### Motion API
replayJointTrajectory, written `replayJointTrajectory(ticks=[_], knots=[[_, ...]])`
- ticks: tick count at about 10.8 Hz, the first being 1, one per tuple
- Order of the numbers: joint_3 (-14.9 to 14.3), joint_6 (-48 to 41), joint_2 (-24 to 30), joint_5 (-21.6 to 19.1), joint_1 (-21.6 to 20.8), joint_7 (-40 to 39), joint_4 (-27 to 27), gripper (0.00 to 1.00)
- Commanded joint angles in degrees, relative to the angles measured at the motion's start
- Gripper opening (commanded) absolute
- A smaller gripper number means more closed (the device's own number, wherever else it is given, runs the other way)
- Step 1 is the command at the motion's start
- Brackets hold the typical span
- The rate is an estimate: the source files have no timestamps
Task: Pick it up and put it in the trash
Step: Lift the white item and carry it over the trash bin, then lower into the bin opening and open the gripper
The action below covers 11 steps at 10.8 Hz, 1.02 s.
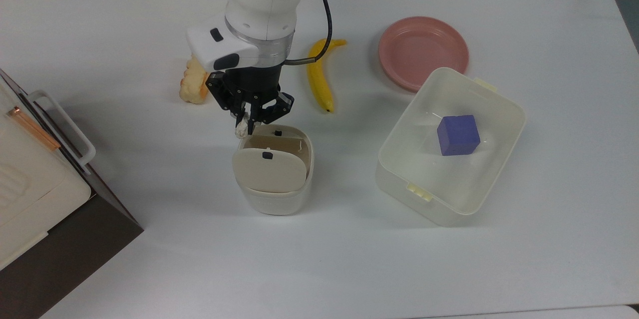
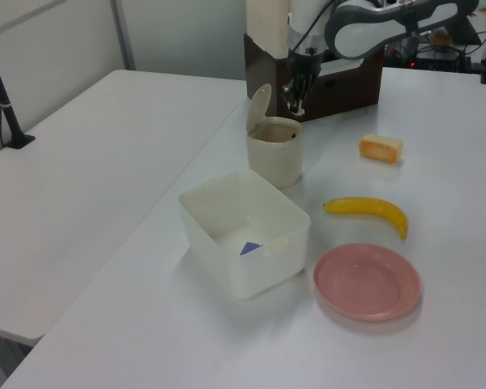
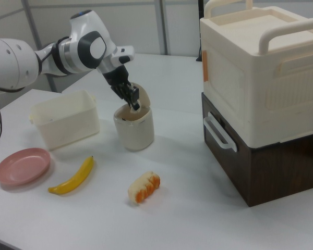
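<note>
With its fingers drawn close together, the gripper [image 1: 245, 127] is seen clamped on the paper ball [image 1: 241, 131], which is held above the desk [image 1: 150, 259] at the rim of the trash bin [image 1: 273, 199], on the top view's upper left side of it. The bin's flap lid [image 1: 269, 170] is tilted up, so that the opening is exposed. A slice of cake [image 1: 192, 87] is partly covered by the arm in the top view. A banana [image 1: 319, 84], a pink plate [image 1: 423, 52] and a translucent tub [image 1: 452, 209] holding a purple cube [image 1: 458, 134] are set to the top view's right
</note>
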State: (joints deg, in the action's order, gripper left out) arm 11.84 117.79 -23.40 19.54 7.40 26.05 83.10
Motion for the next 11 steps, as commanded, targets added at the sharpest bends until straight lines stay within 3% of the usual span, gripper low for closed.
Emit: replayJointTrajectory(ticks=[1,4,8,9,10,11], knots=[[0.11,2.87,-1.55,1.89,-1.6,3.83,-1.72,0.0],[0.03,5.51,-7.52,6.45,-4.76,7.67,-5.21,0.0],[0.38,5.26,-7.36,6.91,-5.29,8.75,-5.76,0.03],[0.46,5.17,-7.1,6.39,-4.77,8.84,-5.58,0.61],[0.38,5.25,-7.18,6.73,-4.85,8.93,-5.41,0.98],[0.38,5.08,-7.1,8.47,-5.12,8.67,-5.32,1.0]])
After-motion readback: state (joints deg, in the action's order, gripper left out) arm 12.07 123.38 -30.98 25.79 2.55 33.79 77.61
